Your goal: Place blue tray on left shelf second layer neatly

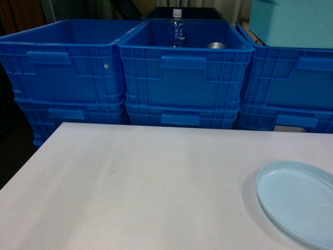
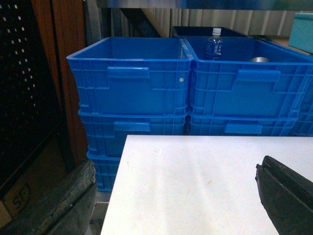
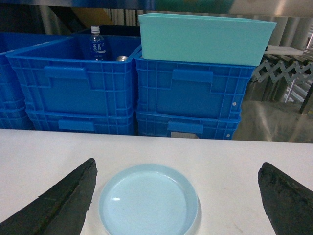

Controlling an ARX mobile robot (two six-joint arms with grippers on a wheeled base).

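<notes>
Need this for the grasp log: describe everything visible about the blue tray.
The blue tray is a pale sky-blue, shallow, round dish with a low raised rim, seemingly smooth plastic, plain and empty. It lies flat, right way up, on the white table near its front right. Only the table touches it; the right gripper is open, with a finger on either side.

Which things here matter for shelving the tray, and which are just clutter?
Job:
- pale sky-blue shallow round plastic tray on the white table
- open right gripper

Clutter:
- deep dark-blue ribbed crates
- clear plastic bottle
- turquoise rectangular bin
</notes>
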